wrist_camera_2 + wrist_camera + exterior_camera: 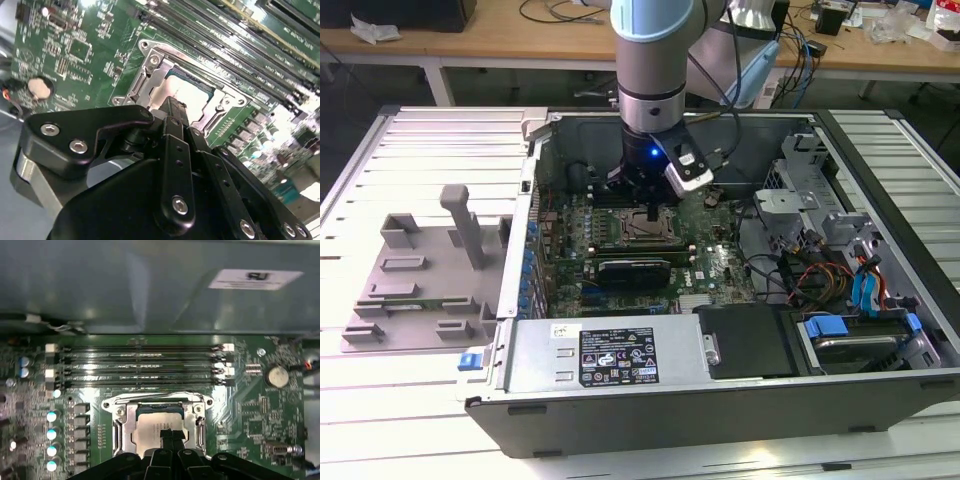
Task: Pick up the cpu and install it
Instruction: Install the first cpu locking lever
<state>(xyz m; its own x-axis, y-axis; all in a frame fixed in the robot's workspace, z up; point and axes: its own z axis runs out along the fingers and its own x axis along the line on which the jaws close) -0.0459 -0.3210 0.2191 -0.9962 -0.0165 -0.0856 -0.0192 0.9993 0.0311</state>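
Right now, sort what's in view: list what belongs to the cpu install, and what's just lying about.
Belongs to the job:
- cpu, lying in the socket frame
- hand, down over the cpu
- motherboard in the computer case

Just lying about:
- grey plastic fixture on the table, on the exterior view's left
- memory slots beside the socket
- coin battery

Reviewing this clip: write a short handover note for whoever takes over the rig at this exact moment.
Tool: down inside the open computer case, directly over the socket frame; fingers look closed together at the chip's surface, grip not confirmed.
Cpu: lying within the socket frame on the green board, beside the memory slots in both wrist views.
Done: cpu brought to the socket.
Left: whether it is fully seated and released cannot be told; the frame's bracket looks unlatched.
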